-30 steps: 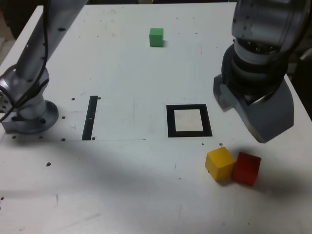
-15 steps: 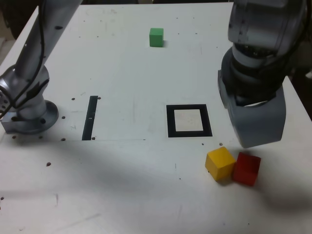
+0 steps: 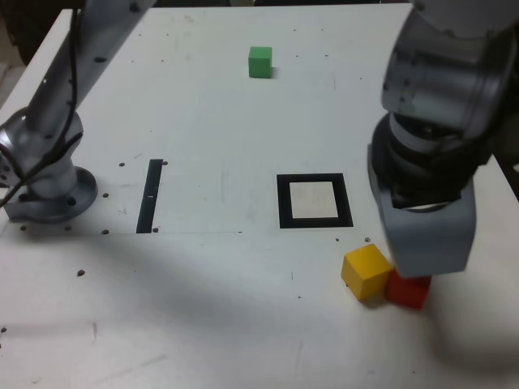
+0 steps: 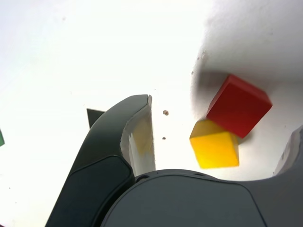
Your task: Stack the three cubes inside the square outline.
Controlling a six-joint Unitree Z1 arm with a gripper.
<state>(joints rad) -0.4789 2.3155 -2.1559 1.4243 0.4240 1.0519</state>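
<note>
— Where do we stand against the square outline (image 3: 315,200)?

— We hang our gripper (image 3: 423,243) just off the outline's corner toward the exterior view's lower right, above the red cube (image 3: 408,291). In that view our grey housing covers the top of the red cube, so only its lower part shows.

— And the fingers?

— We hold them wide apart with nothing between the pads. In the wrist view the gripper (image 4: 218,127) has one dark finger (image 4: 137,137) on one side, the edge of the other at the frame's border, and the red cube (image 4: 239,105) and yellow cube (image 4: 214,144) sitting in the gap, both resting on the white table (image 4: 71,56).

— How do the cubes lie?

— We see the yellow cube (image 3: 366,271) touching the red one, on the side nearer the outline, just past its lower right corner. The green cube (image 3: 259,61) sits alone, well apart from the outline, toward the far edge of the table (image 3: 203,121). None lies inside the outline.

— Anything else near it?

— A thin black strip (image 3: 150,195) lies to the outline's left in the exterior view, and beyond it our arm's base (image 3: 45,182).
</note>
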